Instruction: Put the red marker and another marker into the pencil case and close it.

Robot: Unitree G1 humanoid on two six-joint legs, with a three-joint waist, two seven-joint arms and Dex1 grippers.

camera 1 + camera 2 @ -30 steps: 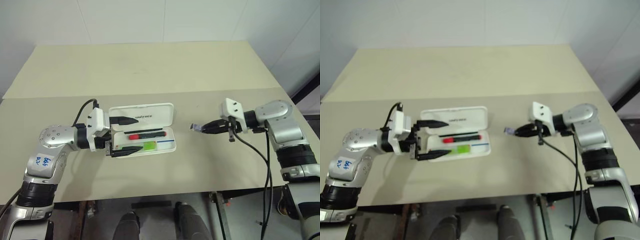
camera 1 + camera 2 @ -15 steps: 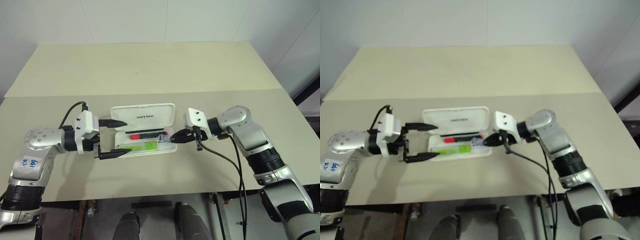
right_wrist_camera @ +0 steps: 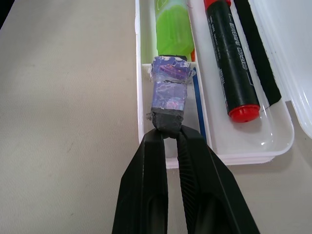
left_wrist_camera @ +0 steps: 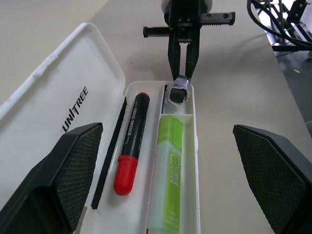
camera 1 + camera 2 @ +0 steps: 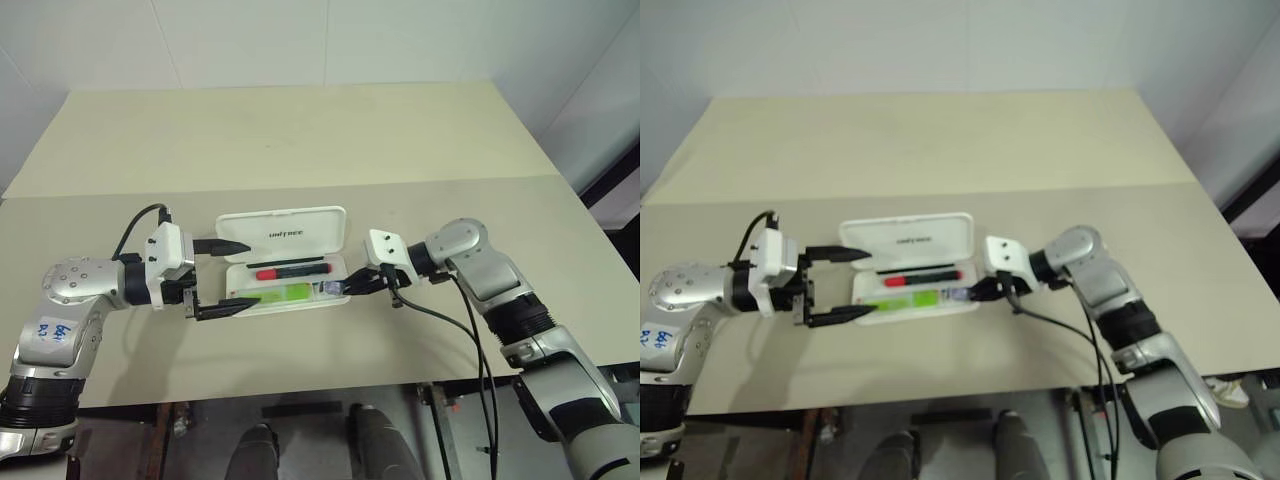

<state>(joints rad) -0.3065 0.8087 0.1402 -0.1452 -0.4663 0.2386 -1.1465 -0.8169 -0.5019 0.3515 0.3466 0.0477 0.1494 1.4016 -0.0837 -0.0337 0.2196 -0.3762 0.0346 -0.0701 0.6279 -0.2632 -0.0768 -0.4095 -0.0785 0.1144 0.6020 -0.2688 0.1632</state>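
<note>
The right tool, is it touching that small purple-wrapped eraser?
Touching. The right wrist view shows the right tool shut on the eraser's dark end.

In the right wrist view we lose the green marker [image 3: 173, 29] at the frame edge, and a small purple-wrapped eraser [image 3: 168, 92] covers its near end; the red marker [image 3: 229, 53] is likewise cut off; the pencil case [image 3: 141, 87] runs out of frame, so we cannot see its far end; in the left wrist view the lid [image 4: 58, 112] is cropped; the head views leave the eraser too small to make out.
</note>
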